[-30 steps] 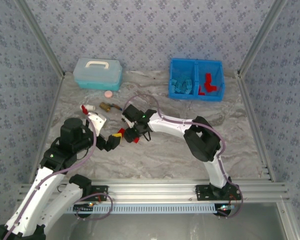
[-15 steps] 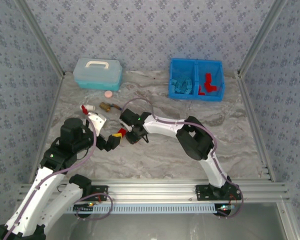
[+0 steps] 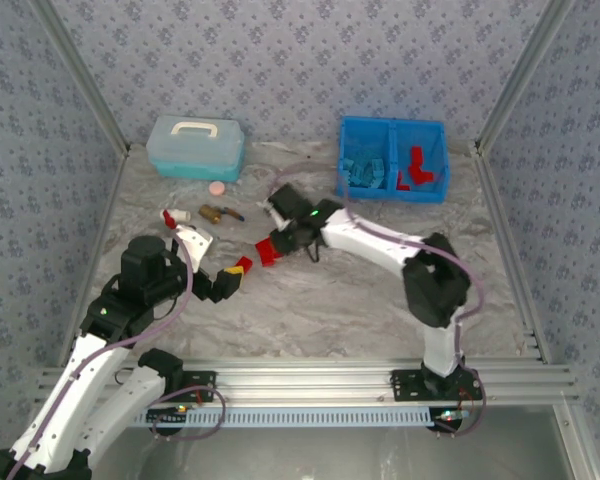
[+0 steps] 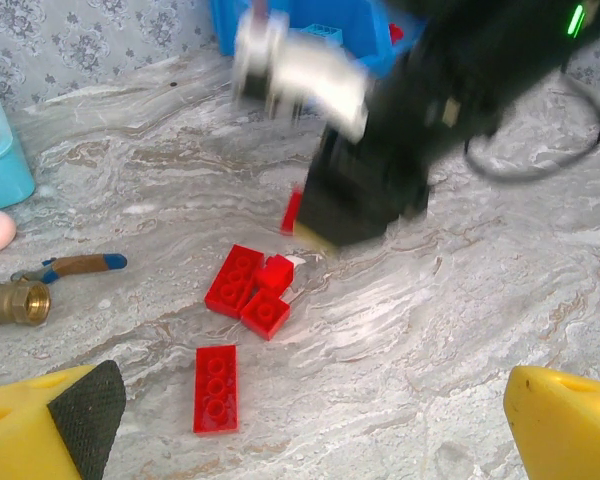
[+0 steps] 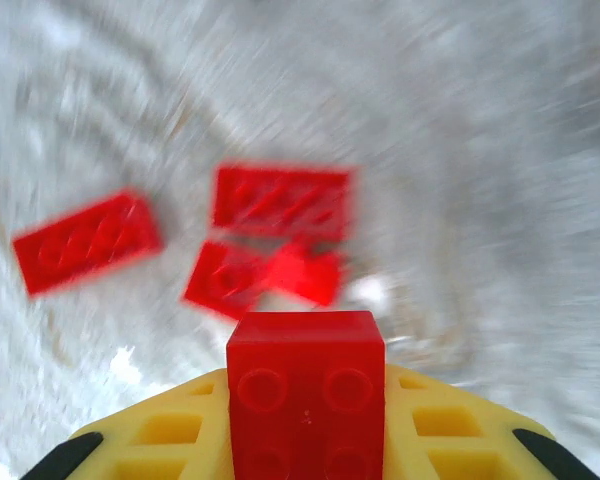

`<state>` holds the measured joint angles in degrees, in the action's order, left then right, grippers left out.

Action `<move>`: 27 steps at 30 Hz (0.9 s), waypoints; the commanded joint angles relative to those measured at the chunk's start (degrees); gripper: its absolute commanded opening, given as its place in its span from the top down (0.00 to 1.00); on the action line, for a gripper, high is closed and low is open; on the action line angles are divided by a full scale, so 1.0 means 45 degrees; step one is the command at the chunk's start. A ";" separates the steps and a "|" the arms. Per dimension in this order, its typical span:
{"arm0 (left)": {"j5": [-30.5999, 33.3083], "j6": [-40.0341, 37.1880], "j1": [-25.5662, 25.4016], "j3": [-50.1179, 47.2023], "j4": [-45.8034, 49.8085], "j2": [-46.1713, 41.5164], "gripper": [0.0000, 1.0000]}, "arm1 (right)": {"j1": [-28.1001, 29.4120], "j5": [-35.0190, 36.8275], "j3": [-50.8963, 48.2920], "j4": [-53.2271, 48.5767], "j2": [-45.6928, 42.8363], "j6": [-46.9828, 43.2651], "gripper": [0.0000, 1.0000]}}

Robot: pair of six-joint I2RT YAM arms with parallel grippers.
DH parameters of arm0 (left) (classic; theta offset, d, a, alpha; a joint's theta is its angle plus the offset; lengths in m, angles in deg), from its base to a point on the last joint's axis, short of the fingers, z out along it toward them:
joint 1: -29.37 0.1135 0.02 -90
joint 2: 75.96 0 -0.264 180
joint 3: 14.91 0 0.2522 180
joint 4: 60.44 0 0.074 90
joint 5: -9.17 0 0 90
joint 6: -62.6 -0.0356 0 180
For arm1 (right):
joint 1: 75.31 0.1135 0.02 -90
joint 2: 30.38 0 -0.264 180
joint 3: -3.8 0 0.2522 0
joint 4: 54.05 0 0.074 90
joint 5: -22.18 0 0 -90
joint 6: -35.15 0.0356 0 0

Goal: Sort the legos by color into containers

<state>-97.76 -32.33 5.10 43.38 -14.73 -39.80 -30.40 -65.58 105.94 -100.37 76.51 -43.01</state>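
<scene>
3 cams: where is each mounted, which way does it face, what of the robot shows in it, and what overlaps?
Top external: above and behind the bases, looking down across the table to the blue bin; both arms show.
Left wrist: low over the table, facing the bin; the left gripper shows as yellow fingers wide apart in the bottom corners; the right gripper is blurred ahead.
Right wrist: looks down at the table; its yellow finger and the red brick it holds sit at the bottom.
Shared: both wrist views catch the loose red bricks.

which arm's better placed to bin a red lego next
Right: the right gripper is shut on a red lego and nearer the blue bin; the left gripper is open, empty and farther off.
</scene>
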 commanded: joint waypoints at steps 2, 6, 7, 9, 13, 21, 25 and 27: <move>-0.0020 -0.0077 0.0003 0.0026 0.0045 -0.0048 0.01 | -0.2051 0.1039 -0.0619 0.0515 -0.1266 0.0631 0.70; -0.0007 -0.0106 0.0003 0.0015 0.0023 -0.0043 0.01 | -0.4051 0.1522 -0.0538 0.0973 -0.1332 0.0593 0.70; -0.0007 -0.0098 0.0003 0.0009 0.0008 -0.0028 0.01 | -0.4552 0.1606 -0.0308 0.0951 -0.1178 0.0554 0.69; -0.0006 -0.0102 0.0003 0.0006 0.0001 -0.0009 0.01 | -0.5439 0.1829 0.0237 0.0912 -0.0751 0.0418 0.69; 0.0041 -0.0133 0.0003 0.0017 0.0011 0.0040 0.01 | -0.6985 0.2119 0.1593 0.0761 0.0486 0.0435 0.69; 0.0129 -0.0194 0.0004 0.0006 -0.0020 0.0166 0.01 | -0.9173 0.1766 0.4374 0.0043 0.3127 0.1012 0.69; 0.0130 -0.0262 0.0003 0.0023 -0.0006 0.0341 0.01 | -0.9646 0.1378 0.5653 -0.0680 0.4254 0.1105 0.67; 0.0139 -0.0272 0.0004 0.0025 -0.0009 0.0392 0.01 | -0.9777 0.1294 0.6122 -0.0964 0.4708 0.1118 0.64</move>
<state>-97.50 -32.53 5.10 43.40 -14.76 -38.29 -74.14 -58.50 129.74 -99.98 95.27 -39.19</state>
